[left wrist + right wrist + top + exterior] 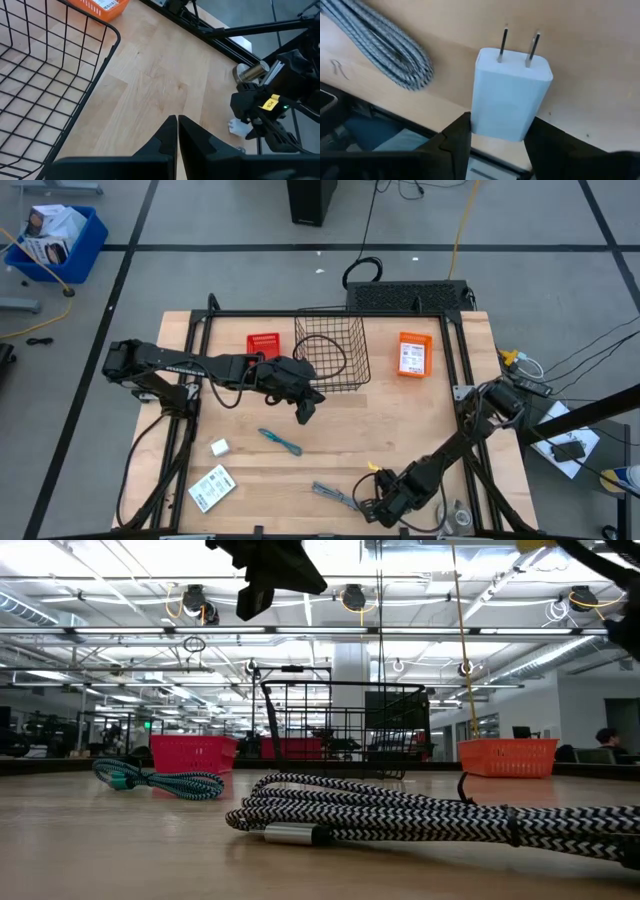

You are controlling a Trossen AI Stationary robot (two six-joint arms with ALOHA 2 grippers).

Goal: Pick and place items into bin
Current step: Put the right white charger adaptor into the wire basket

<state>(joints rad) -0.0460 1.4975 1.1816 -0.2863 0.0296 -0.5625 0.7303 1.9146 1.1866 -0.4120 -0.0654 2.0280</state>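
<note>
Left claw (305, 414) shut tight, holds nothing, hovers just beside wire bin (333, 350). Teal cable (280, 441) and white block (219, 447) lie on table (420, 420) between us; packet (211, 488) near front edge. Grey braided cable (335, 496) just beside my right claw (383, 502), fingers closed around white plug charger (510, 95). Step, I judge: grasp made; next needs lift and carry to bin.

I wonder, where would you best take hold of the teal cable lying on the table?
Grip the teal cable at its bundled middle, coming straight down from above and closing across its narrow width: it lies flat, long and slim.
</note>
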